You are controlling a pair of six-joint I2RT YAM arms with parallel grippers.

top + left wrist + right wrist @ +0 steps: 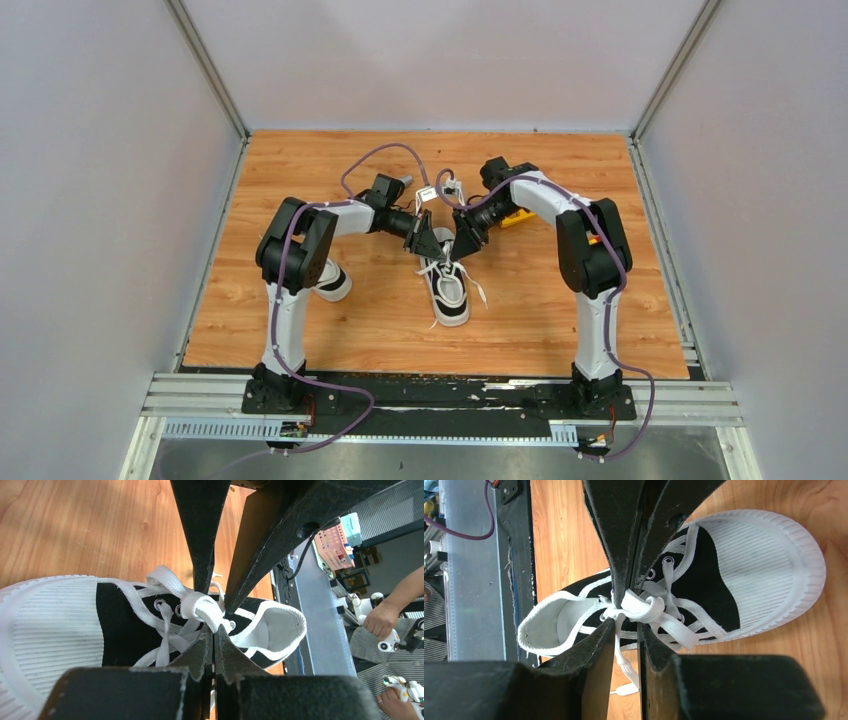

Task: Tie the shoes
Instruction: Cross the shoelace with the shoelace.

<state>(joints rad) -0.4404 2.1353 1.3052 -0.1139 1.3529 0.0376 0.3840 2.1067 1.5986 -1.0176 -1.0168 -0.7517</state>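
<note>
Centre shoe (449, 290): laid on the wooden table (560, 320) between the arms, toe away from the bases.
Laces (644, 607): crossed over the tongue; loose ends are trailed beside the sole.
Left gripper (214, 630): fingers pressed nearly together, laces pinched at the crossing.
Right gripper (628, 627): narrow gap, a lace strand passed through it; a firm clamp cannot be told.
Second shoe (330, 281): parked by the left arm, partly hidden.
</note>
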